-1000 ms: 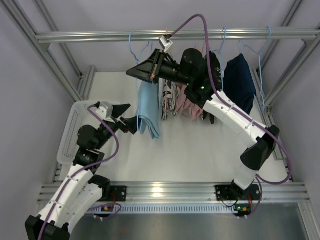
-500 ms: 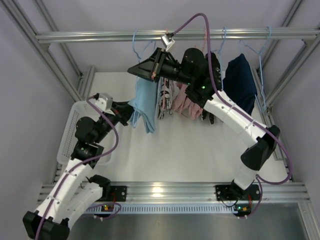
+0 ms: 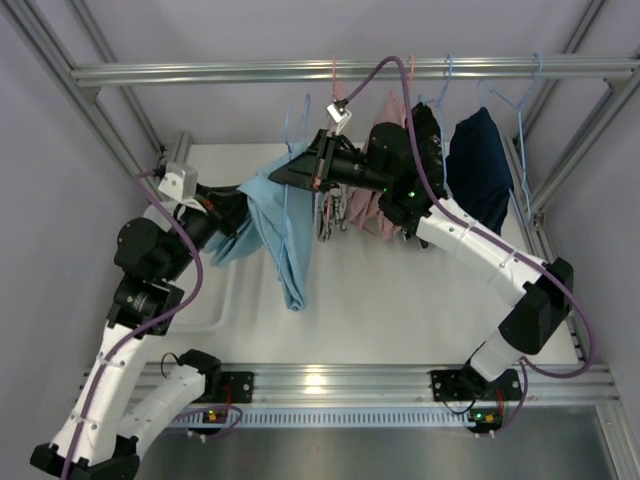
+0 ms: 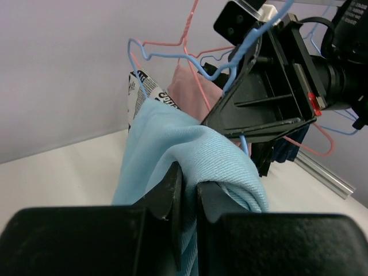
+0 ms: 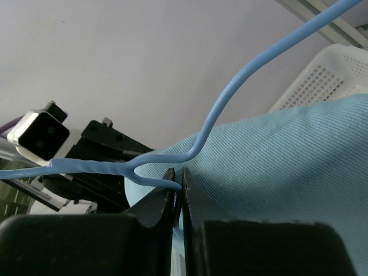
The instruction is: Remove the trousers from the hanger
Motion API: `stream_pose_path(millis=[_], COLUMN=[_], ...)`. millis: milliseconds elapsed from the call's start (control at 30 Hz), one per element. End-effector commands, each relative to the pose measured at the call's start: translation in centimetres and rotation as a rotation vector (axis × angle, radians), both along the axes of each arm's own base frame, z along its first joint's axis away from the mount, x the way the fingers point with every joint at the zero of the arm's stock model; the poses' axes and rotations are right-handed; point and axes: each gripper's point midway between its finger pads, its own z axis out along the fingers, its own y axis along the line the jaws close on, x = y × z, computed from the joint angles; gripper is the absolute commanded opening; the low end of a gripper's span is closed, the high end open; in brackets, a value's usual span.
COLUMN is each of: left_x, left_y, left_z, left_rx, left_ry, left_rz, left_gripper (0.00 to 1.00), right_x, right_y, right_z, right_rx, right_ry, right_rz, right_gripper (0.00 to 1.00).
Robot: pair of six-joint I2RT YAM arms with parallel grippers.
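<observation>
- The left gripper (image 4: 188, 179) has its fingers clamped on a fold of the light blue trousers (image 3: 278, 225). The cloth bunches up right between the two black pads.
- The right gripper (image 5: 178, 179) is pinched shut on the thin wire of the blue hanger (image 5: 230, 109), just below where the wire twists together at the neck.
- The blue trousers are up in the air between the two arms. One end is at the hanger by the right gripper, one part is stretched sideways to the left gripper, and a long tail hangs toward the table (image 3: 420, 300).
- From the overhead view I honestly can't tell if the blue hanger's hook is on the rail (image 3: 200, 72) or just below it.
- Right beside the blue pair hang the newsprint trousers (image 3: 328, 212), white with black print, and then the pink trousers (image 3: 365, 205) on a pink hanger (image 4: 185, 34). Both are partly behind the right arm.
- A dark navy garment (image 3: 480, 165) hangs further right, well apart from the blue pair.
- A white perforated basket (image 5: 328, 75) sits on the left side, mostly hidden under the left arm from above.
</observation>
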Motion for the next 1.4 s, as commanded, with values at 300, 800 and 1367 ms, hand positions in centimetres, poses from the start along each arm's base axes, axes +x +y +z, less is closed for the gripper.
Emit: stream_pose_path(millis=[300, 800, 1367], left_x=[-5.2, -11.1, -7.3], left_y=[7.3, 16.5, 22.1], left_z=[19.8, 26.4, 9.0], left_rx=[-0.2, 0.0, 0.571], left_ry=[-0.474, -0.677, -0.34], left_rz=[0.291, 0.773, 1.139], left_gripper=[0.0, 0.0, 0.0], right_x=[-1.3, -1.7, -1.9], right_y=[-2.0, -1.4, -1.4], right_z=[-0.2, -0.9, -0.5], right_rx=[-0.003, -0.021, -0.02], right_ry=[-0.164, -0.166, -0.172], right_rz=[0.012, 0.028, 0.036], right_gripper=[0.0, 0.0, 0.0])
